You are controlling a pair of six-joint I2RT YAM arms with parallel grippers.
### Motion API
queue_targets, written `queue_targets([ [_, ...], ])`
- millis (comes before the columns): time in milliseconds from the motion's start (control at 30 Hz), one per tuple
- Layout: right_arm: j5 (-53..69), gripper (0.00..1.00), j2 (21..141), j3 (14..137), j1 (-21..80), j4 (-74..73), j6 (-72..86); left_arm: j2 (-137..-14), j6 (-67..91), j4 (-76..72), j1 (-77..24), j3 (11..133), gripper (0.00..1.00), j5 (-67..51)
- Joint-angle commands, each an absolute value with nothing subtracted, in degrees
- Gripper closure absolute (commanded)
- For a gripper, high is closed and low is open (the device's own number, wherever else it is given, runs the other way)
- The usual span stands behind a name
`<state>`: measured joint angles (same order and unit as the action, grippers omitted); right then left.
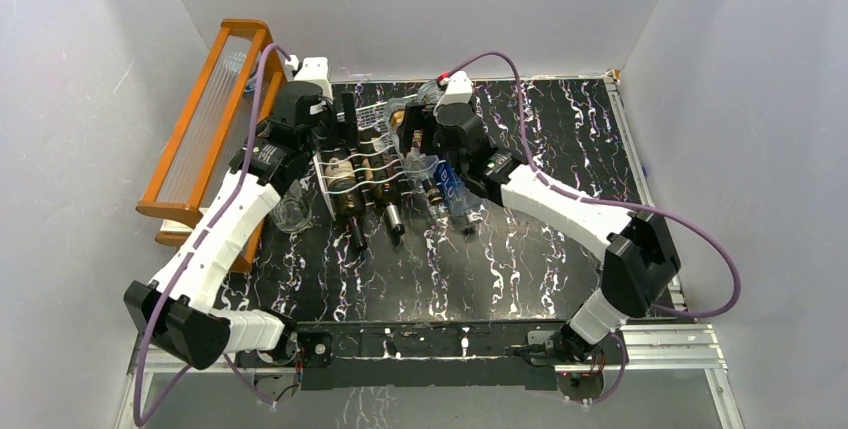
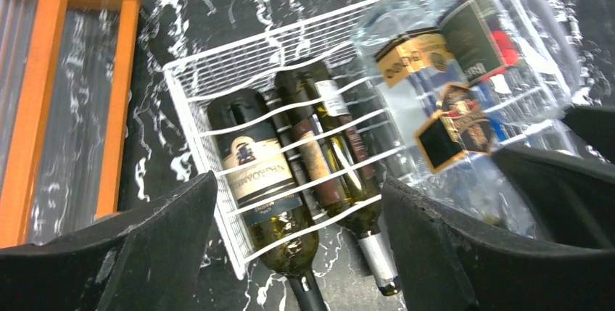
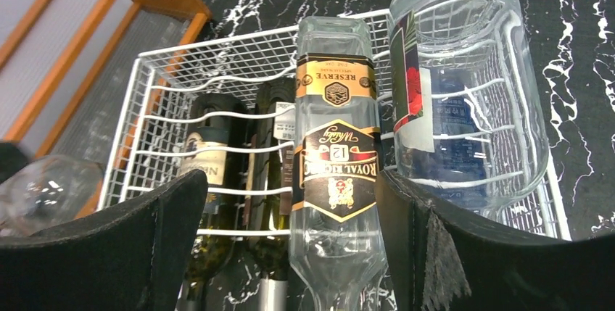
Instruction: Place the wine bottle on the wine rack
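The silver-white wire wine rack (image 1: 328, 187) lies flat mid-table and also shows in the left wrist view (image 2: 217, 72) and the right wrist view (image 3: 239, 57). Two dark wine bottles (image 1: 352, 189) (image 2: 254, 166) (image 3: 207, 159) lie in its left grooves, necks toward the near edge. A clear square bottle with a black and gold label (image 3: 337, 173) (image 2: 450, 126) lies beside them. My right gripper (image 3: 294, 253) (image 1: 428, 164) is open above it. My left gripper (image 2: 297, 242) (image 1: 345, 124) is open and empty, over the dark bottles.
A large clear round bottle (image 3: 464, 93) lies in the rack's right part. The tall orange wooden shelf (image 1: 205, 129) stands at the left wall. A wine glass (image 1: 292, 211) (image 3: 43, 191) stands left of the rack. The table top (image 1: 560, 109) is black marble.
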<state>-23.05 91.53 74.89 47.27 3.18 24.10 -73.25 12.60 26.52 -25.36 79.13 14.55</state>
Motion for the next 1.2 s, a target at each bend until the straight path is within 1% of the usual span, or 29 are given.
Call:
queue_targets([
  [0, -20.27, 0.05, 84.48, 73.56, 47.35, 4.14, 25.62, -75.74, 16.77, 30.61, -22.61, 76.91, 0.26, 20.24],
  [100, -17.85, 0.08, 80.52, 70.74, 47.25, 3.85, 26.61, -76.91, 18.8, 30.49, -19.71, 73.96, 0.39, 22.15],
  [333, -14.67, 0.12, 74.58, 67.18, 47.28, 1.07, 28.22, -80.91, 22.01, 29.73, -15.42, 71.4, 0.56, 19.47],
  [467, -13.73, 0.13, 72.34, 65.5, 47.25, 0.37, 29.25, -83.83, 22.57, 29.67, -14.88, 71.23, 0.68, 19.59],
  [700, -14.18, 0.14, 70.17, 64.75, 47.25, -1.13, 29.62, -86.52, 22.21, 29.09, -14.71, 73.12, 0.98, 16.17],
  [733, -14.09, 0.14, 70.16, 64.96, 47.27, -1.49, 29.58, -86.75, 22.03, 28.96, -14.68, 73.54, 1.0, 15.41],
  [933, -12.45, 0.15, 71.61, 66.66, 47.33, -4.89, 29.14, -87.98, 24.25, 28.27, -14.73, 77.97, 1.0, 2.95],
  [1167, -11.45, 0.16, 72.01, 66.96, 47.25, -5.58, 30.28, -91.55, 26.7, 25.75, -14.72, 81.07, 1.0, -3.59],
])
